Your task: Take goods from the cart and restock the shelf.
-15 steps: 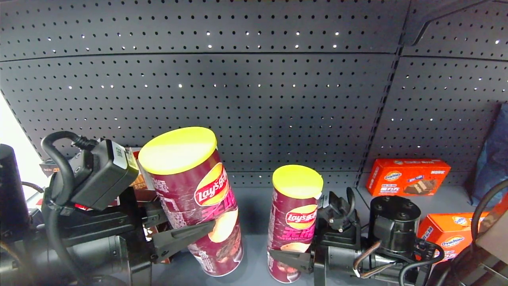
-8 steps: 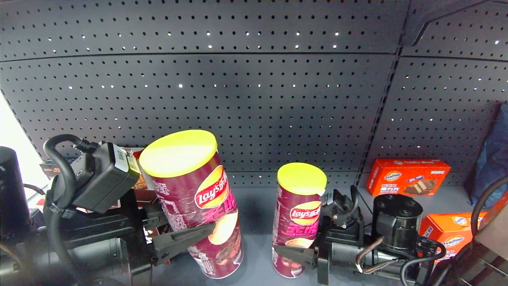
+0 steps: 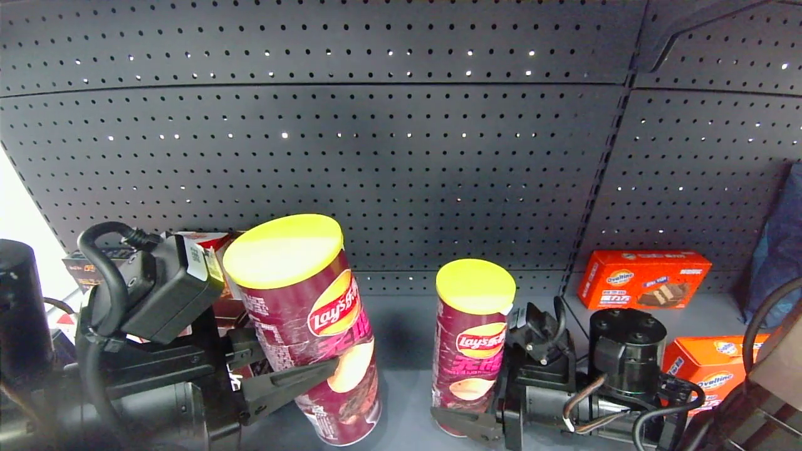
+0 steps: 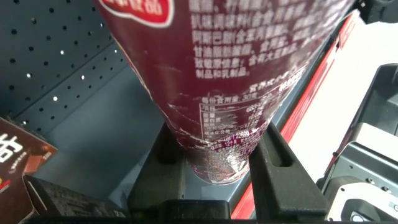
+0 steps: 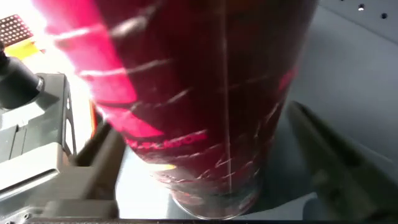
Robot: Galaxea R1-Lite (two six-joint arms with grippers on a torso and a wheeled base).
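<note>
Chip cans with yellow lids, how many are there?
2. One dark red chip can with a yellow lid leans in the left gripper. The other can stands upright on the grey metal shelf, at the right gripper. More may be hidden.

Two chip cans (image 3: 307, 326) (image 3: 474, 338); two orange boxes (image 3: 642, 279) (image 3: 711, 369); one blue bag (image 3: 780, 250).

The left chip can (image 3: 313, 326) looks glossy, its lid (image 3: 283, 249) smooth plastic, the perforated back panel (image 3: 401, 156) matt metal.
</note>
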